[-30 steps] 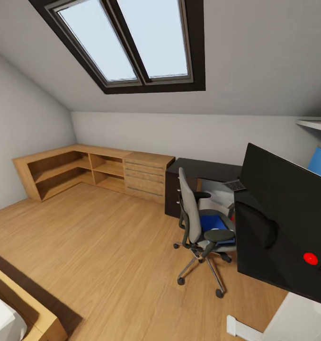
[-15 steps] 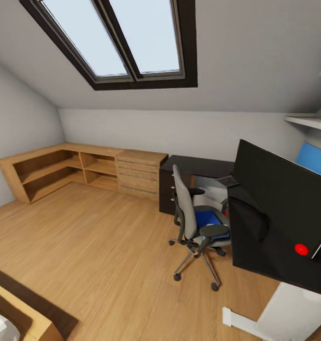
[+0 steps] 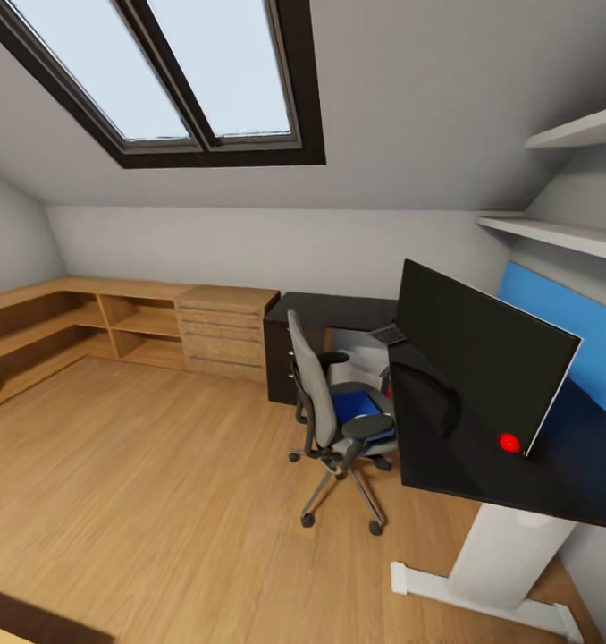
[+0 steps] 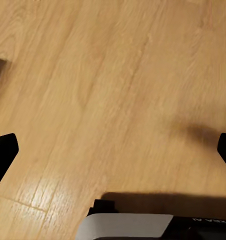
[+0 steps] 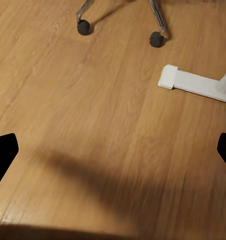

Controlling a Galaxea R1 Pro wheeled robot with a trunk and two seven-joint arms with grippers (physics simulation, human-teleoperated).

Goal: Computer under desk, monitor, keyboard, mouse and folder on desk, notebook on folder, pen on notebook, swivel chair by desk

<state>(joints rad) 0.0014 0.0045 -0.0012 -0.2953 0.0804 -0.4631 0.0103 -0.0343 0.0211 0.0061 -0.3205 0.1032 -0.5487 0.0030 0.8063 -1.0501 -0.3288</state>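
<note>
The grey swivel chair (image 3: 314, 398) stands on the wood floor, turned toward the black desk (image 3: 468, 465), with the blue folder (image 3: 357, 407) on its seat. On the desk the wide black monitor (image 3: 482, 353) stands at an angle. The keyboard (image 3: 388, 334) lies at the far corner. A small red round thing (image 3: 509, 442) lies by the monitor; whether it is the mouse I cannot tell. The light grey computer (image 3: 361, 356) shows under the desk. Notebook and pen are out of view. My left gripper (image 4: 113, 155) and right gripper (image 5: 113, 155) hang open over the floor.
The desk's black drawer unit (image 3: 281, 362) adjoins a low wooden shelf unit (image 3: 115, 322) along the far wall. A blue wall panel (image 3: 571, 331) and white shelves (image 3: 562, 234) are at the right. The desk's white foot (image 5: 193, 82) and chair casters (image 5: 83, 26) lie ahead of my right gripper.
The whole head view has shifted left as the camera turned right; more of the desk, the blue panel and the wall shelves show. No object has moved.
</note>
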